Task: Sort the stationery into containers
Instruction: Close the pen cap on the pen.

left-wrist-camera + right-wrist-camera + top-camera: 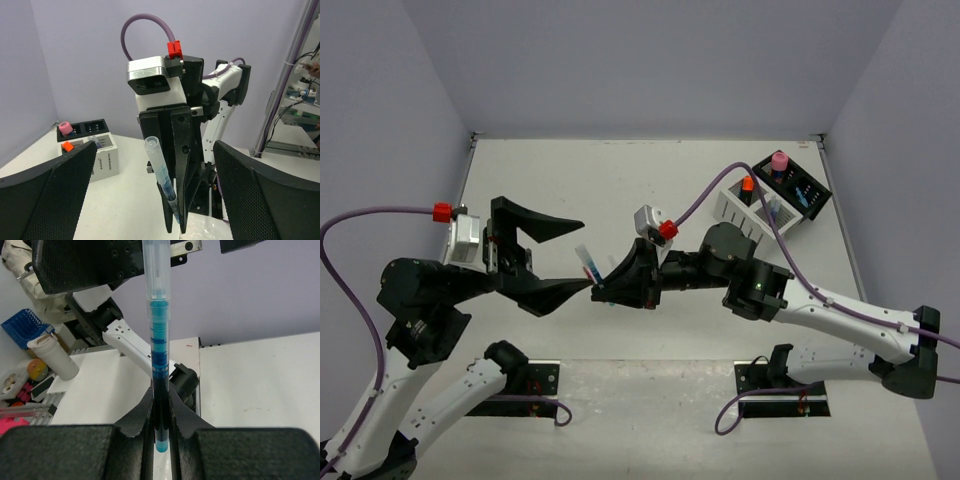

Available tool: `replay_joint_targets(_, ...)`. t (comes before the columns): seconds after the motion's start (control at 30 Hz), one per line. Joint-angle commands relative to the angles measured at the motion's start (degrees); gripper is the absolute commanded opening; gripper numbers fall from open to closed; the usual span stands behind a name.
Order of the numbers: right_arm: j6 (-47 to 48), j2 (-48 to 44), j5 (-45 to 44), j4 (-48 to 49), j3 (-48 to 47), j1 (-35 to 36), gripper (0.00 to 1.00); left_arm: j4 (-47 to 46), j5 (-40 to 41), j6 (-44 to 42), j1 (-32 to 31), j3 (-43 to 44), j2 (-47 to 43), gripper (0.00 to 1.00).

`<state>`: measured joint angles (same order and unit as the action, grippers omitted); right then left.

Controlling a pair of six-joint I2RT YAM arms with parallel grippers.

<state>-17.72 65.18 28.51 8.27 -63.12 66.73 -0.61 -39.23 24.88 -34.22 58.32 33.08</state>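
Item: blue pen (159, 350), clear-capped, standing nearly upright above the middle of the table (570, 170), clear of the surface.

Right gripper (603, 288): fingers pressed together on the pen's lower end, with the capped end standing free above them. The arm reaches leftward across the centre, forearm low and wrist turned inward.

Left gripper (575, 252): fingers spread wide, one on each side of the pen and the right gripper. In its wrist view they appear to touch neither. The arm reaches rightward to meet the other.

Containers: white box (735, 205) and black box (805, 190) stand side by side at the far right corner. A pink cylinder (779, 160) stands in the black box.

Surroundings: white table, plain lilac walls (650, 60) on three sides.
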Motion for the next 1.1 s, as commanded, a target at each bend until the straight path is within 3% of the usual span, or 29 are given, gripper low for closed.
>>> replay_joint_targets(0.0,2.3,-2.3,-3.4,0.1,0.4,0.0,0.00,0.2,2.1,-1.0,-0.1,2.1,1.0,1.00)
replay_joint_targets(0.17,2.1,-3.0,-3.8,0.1,1.5,0.0,0.00,-2.7,2.7,1.1,-0.1,1.2,-0.2,1.00)
replay_joint_targets(0.37,1.8,-4.1,-7.3,-0.8,3.1,0.0,0.00,1.6,14.0,1.9,-0.1,3.1,-0.2,1.00)
replay_joint_targets(0.47,1.7,-4.9,-8.1,-0.9,4.0,0.0,0.00,2.8,15.6,2.7,-0.1,3.1,0.5,1.00)
replay_joint_targets(0.77,-0.2,-3.5,-17.7,-7.3,0.5,-0.1,0.00,2.4,16.9,4.3,0.0,4.2,1.3,1.00)
replay_joint_targets(0.87,-2.3,-3.7,-15.7,-5.7,1.1,-0.1,0.00,3.4,16.2,4.3,-0.1,4.8,1.3,1.00)
replay_joint_targets(1.07,-3.5,-5.0,-9.7,-3.9,1.4,0.0,0.00,-1.3,7.5,5.6,-0.1,4.9,2.7,1.00)
